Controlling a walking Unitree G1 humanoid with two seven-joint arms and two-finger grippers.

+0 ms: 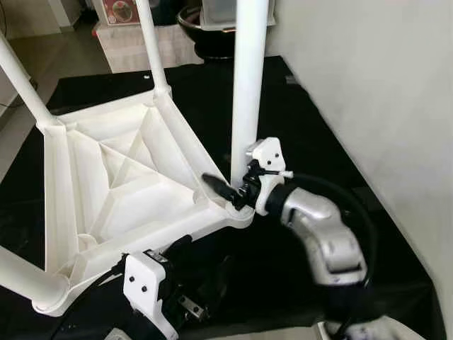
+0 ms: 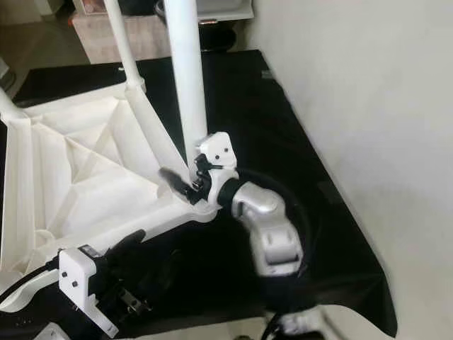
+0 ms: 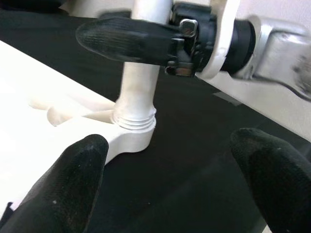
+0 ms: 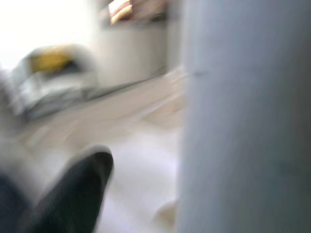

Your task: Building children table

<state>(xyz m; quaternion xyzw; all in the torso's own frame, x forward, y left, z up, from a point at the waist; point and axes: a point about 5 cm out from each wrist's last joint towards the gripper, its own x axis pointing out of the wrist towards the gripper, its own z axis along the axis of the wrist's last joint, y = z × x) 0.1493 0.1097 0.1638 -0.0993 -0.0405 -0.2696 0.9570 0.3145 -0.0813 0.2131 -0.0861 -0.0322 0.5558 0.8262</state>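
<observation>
A white plastic children's table [image 1: 120,177] lies upside down on a black cloth, its legs pointing up. The near right leg [image 1: 249,85] stands in its corner socket [image 3: 133,128]. My right gripper [image 1: 230,188] is at the base of that leg, open. One black finger [image 1: 216,184] crosses in front of the leg with a gap to it, and the other finger is hidden behind the leg. My left gripper [image 3: 170,179] hovers open by the table's front edge, just short of that corner, with nothing between its fingers.
Three more legs rise at the far corner [image 1: 152,42], the left corner [image 1: 21,81] and the near left corner [image 1: 21,280]. A white wall [image 1: 382,85] runs close along the right. Boxes [image 1: 134,42] and a dark bowl [image 1: 212,28] stand beyond the black cloth [image 1: 283,106].
</observation>
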